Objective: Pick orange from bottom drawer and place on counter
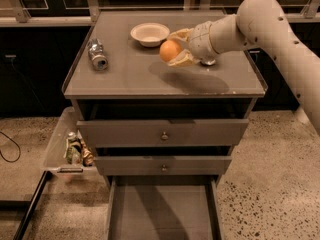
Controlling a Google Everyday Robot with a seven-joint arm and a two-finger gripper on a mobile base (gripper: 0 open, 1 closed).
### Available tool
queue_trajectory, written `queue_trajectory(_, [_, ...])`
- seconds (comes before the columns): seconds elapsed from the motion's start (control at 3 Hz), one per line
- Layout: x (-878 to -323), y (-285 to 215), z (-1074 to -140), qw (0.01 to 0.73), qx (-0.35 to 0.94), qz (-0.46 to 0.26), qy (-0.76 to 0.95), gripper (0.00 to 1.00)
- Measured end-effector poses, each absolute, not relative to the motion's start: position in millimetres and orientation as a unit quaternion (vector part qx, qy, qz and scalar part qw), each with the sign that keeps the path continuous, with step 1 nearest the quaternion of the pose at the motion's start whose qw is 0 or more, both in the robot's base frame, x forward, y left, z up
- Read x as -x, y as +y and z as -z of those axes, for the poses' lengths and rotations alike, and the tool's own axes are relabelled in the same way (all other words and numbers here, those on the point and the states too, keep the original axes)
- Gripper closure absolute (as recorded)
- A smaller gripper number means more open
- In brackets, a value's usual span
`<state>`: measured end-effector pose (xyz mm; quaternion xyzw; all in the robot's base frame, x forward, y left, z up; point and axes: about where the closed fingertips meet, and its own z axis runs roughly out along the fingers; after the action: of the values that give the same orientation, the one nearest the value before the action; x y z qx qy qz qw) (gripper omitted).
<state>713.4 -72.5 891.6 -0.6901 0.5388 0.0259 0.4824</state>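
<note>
The orange (169,50) is held between the fingers of my gripper (176,48), which is shut on it above the counter (125,76), just right of the cream bowl. The arm reaches in from the upper right. The orange hangs a little above the counter top and casts a shadow to its lower right. The bottom drawer (162,211) stands pulled out at the foot of the cabinet, and its grey floor holds nothing I can see.
A cream bowl (149,33) sits at the back middle of the counter. A silver can (97,55) lies on its side at the counter's left. A clear side tray (56,149) with small items stands on the floor at the cabinet's left. Two knobbed drawers are slightly open.
</note>
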Motion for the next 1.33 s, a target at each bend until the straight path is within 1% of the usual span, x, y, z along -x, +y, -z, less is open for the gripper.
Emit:
queue_trajectory(0.67, [-732.3,-83.6,-864.1,0.451,0.671,-0.046,0.587,1.00])
queue_trajectory(1.0, [-734.4,-89.2,-852.8,0.442,0.666,-0.053,0.599,0.82])
queue_trajectory(1.33, [-734.7,-90.1,-850.8,0.440,0.665,-0.055,0.601,0.57])
